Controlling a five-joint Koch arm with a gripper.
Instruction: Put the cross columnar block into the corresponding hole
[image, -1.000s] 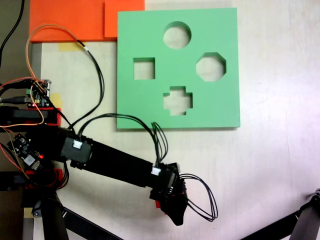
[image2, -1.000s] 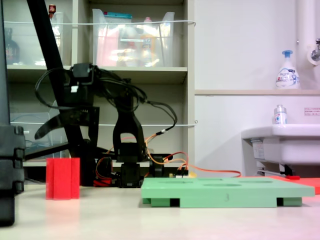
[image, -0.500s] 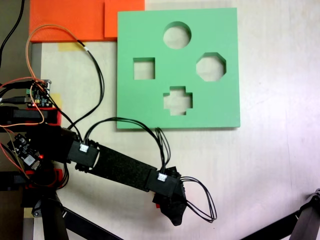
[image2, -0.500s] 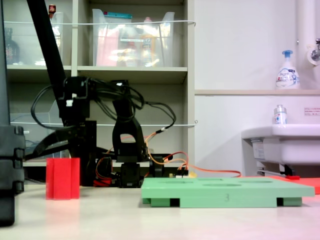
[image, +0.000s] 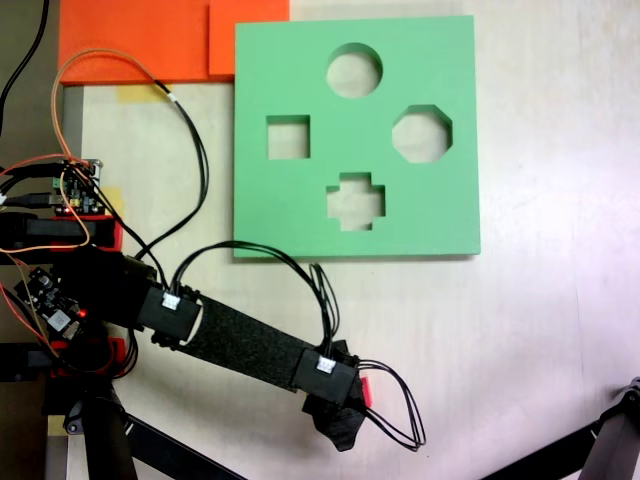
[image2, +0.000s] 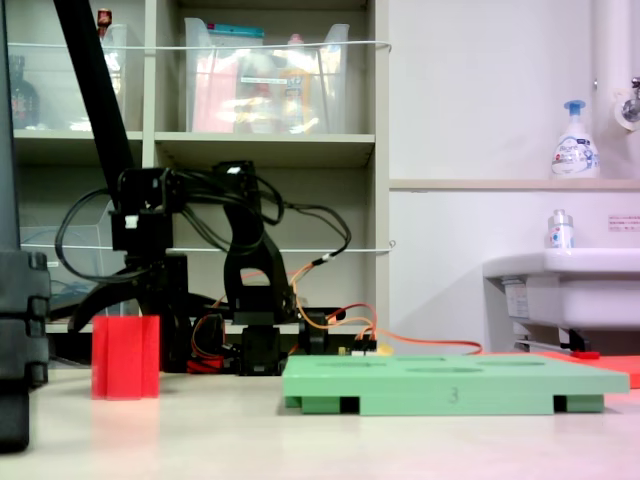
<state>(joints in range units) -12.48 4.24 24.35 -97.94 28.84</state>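
The red cross columnar block (image2: 125, 357) stands upright on the table at the second exterior view's left. In the first exterior view only a red sliver (image: 363, 390) of it shows beside the arm's head. My gripper (image2: 122, 318) is open and low over the block's top, its curved finger (image2: 85, 308) out to the block's left. From above, the gripper (image: 342, 420) hides most of the block. The green board (image: 300, 60) lies flat farther up, and its plus-shaped corresponding hole (image: 355, 200) has nothing in it. The board (image2: 455, 383) is apart from the block, to its right.
Round (image: 354, 70), square (image: 288, 137) and octagonal (image: 422, 133) cutouts share the board. Orange foam sheets (image: 140, 40) lie at the top left, and a circuit board with wires (image: 78, 188) sits by the arm's base. A black stand leg (image: 600, 445) crosses the lower right corner. A sink (image2: 565, 285) is at the right.
The arm has come down: the open gripper dropped from well above the block to the level of its top. The block and board have not moved.
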